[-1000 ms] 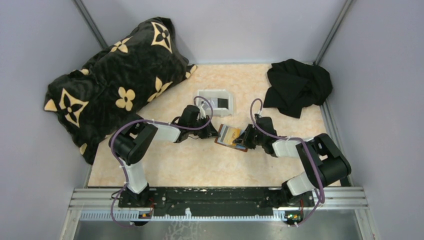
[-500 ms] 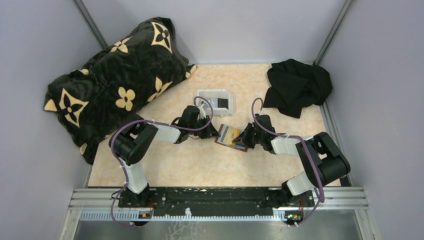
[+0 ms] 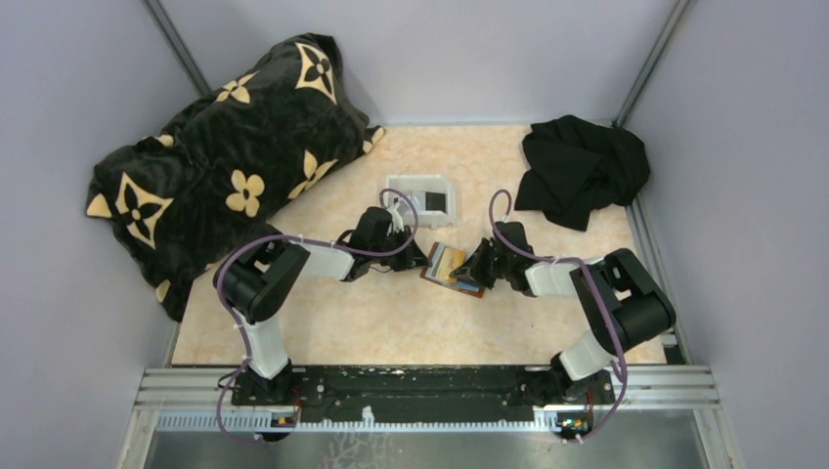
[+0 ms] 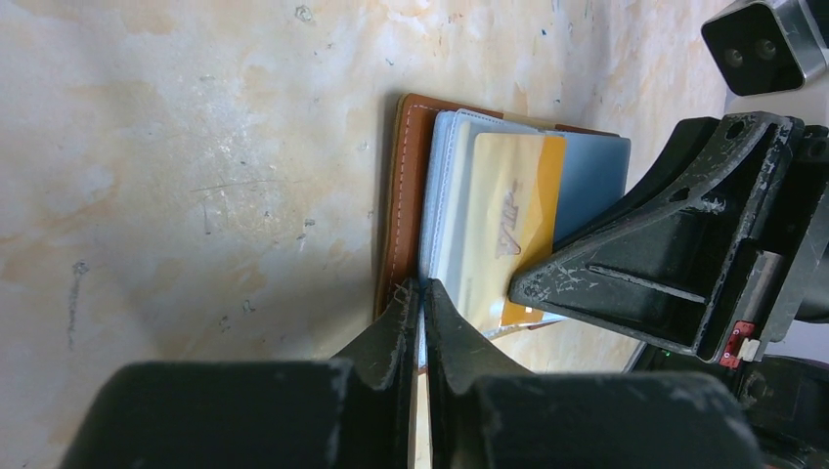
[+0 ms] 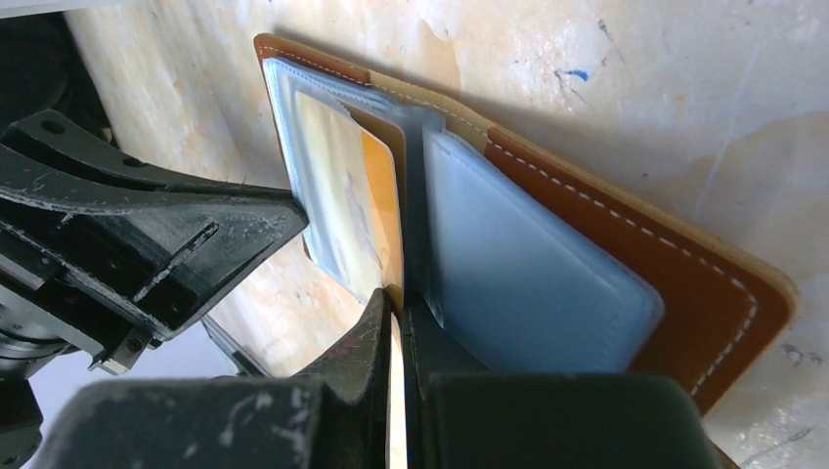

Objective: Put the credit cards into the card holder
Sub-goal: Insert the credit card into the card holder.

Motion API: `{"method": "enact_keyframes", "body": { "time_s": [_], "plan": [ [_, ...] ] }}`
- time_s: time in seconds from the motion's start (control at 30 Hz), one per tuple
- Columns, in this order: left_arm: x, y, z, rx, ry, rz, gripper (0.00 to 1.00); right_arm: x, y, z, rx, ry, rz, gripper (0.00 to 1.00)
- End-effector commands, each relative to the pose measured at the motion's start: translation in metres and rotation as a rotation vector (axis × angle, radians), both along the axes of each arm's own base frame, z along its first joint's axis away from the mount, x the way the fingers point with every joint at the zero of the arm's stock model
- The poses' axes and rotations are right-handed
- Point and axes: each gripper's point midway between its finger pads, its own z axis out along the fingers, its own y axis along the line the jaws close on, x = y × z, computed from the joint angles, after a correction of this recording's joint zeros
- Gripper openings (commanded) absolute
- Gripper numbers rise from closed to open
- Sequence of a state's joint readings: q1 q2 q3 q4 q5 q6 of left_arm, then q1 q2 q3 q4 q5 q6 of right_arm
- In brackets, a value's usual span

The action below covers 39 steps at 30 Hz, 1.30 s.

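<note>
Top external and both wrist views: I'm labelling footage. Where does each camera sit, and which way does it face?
Top external: fixed above and behind the bases, looking down on the table; both whole arms show.
Left wrist: on the left arm, looking past the left gripper at the card holder.
Right wrist: on the right arm, looking past the right gripper from the opposite side.
Shared: both wrist views show the gold card and the other arm's gripper.

Pale lavender walls (image 3: 459, 59) close three sides. The marbled peach worktop (image 3: 391, 327) spreads under my left end effector (image 3: 422, 262). A black flower-patterned pillow (image 3: 225, 166) lies far left of it, and a crumpled black cloth (image 3: 582, 166) lies beyond my right end effector (image 3: 471, 274).
</note>
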<state>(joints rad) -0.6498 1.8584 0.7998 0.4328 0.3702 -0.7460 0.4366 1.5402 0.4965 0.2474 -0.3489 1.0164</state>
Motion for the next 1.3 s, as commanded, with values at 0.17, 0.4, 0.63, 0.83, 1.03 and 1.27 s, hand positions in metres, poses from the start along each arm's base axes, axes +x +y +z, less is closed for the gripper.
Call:
{"method": "enact_keyframes", "body": {
  "time_s": [0.17, 0.4, 0.63, 0.83, 1.03, 1.27],
  "plan": [
    [-0.009, -0.007, -0.004, 0.02, -0.006, -0.025, 0.09, -0.004, 0.003, -0.011, -0.14, 0.004, 0.079, 0.19],
    [-0.01, -0.005, -0.006, 0.023, 0.009, -0.01, 0.08, 0.005, -0.006, 0.008, -0.246, -0.072, 0.109, 0.37],
    [-0.012, -0.005, -0.01, 0.021, 0.028, -0.004, 0.08, 0.0, -0.013, 0.011, -0.286, -0.079, 0.131, 0.4],
    [-0.011, -0.005, -0.009, 0.02, 0.027, 0.001, 0.07, -0.002, -0.021, 0.012, -0.327, -0.085, 0.14, 0.41],
    [-0.013, -0.005, -0.011, 0.017, 0.034, -0.002, 0.07, -0.001, -0.025, 0.015, -0.355, -0.097, 0.147, 0.4],
    [-0.015, -0.004, -0.013, 0.015, 0.037, -0.002, 0.07, 0.004, -0.024, 0.014, -0.367, -0.112, 0.151, 0.4]
  ]
}}
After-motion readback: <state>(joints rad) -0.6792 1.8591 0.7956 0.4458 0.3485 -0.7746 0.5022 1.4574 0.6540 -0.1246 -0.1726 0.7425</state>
